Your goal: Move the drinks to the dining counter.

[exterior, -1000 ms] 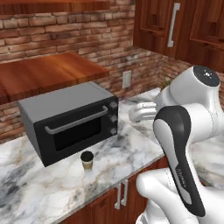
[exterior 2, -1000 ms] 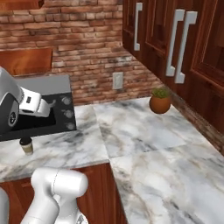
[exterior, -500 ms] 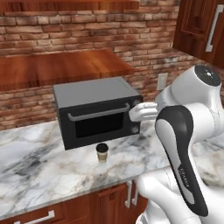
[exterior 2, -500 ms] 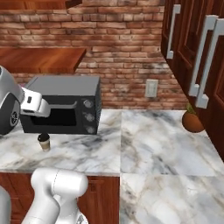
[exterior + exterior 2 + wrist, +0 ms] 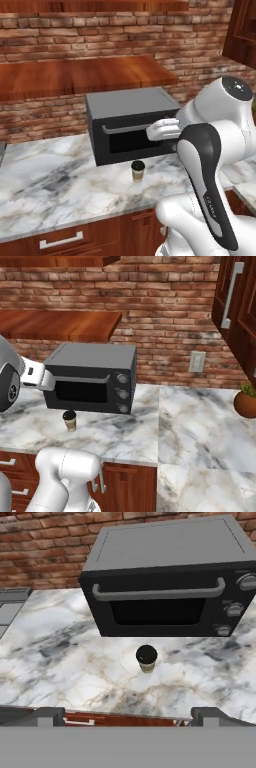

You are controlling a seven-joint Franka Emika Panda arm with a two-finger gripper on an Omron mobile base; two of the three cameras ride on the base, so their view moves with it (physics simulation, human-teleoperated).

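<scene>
The paper cup [image 5: 146, 658] stands upright on the marble counter [image 5: 45, 185], just in front of the toaster oven [image 5: 92, 377], at about 6 o'clock from its door. The end effector [image 5: 125, 716] hangs above the counter edge, fingers spread wide and empty. This looks like the approach step. Next it needs to descend toward 12 o'clock and straddle the cup.

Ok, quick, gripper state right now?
Gripper: open, fingers wide apart, holding nothing; the paper cup stands untouched on the worktop ahead.
</scene>
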